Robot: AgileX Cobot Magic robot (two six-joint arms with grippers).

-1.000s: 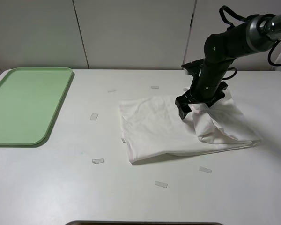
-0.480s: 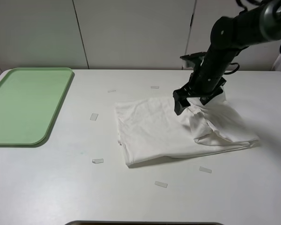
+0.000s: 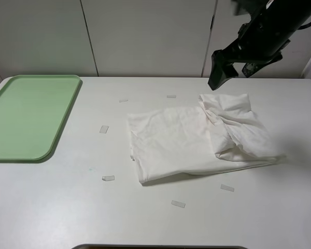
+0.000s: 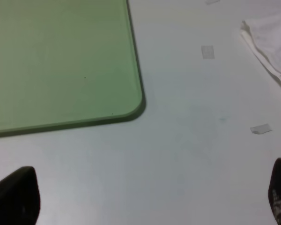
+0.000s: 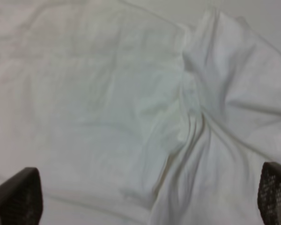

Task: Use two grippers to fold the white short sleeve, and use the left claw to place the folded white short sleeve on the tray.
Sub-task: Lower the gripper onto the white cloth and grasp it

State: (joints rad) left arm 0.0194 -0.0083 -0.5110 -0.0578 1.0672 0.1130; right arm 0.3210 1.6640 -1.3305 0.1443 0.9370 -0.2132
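A: Where is the garment?
B: The white short sleeve [image 3: 197, 142] lies rumpled and partly folded on the surface [image 3: 67, 207], right of centre and well apart from the tray [image 3: 31, 116] at the left.
A: Fingers?
B: Both pairs are spread wide, grasping nothing. The right fingers [image 5: 16, 197] hang above the shirt, the left fingers [image 4: 14, 197] over bare surface near the tray's corner.

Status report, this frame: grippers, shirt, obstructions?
Both open: right gripper above white short sleeve, left gripper near tray. Shirt partly folded, on table. Paper strips scattered around.
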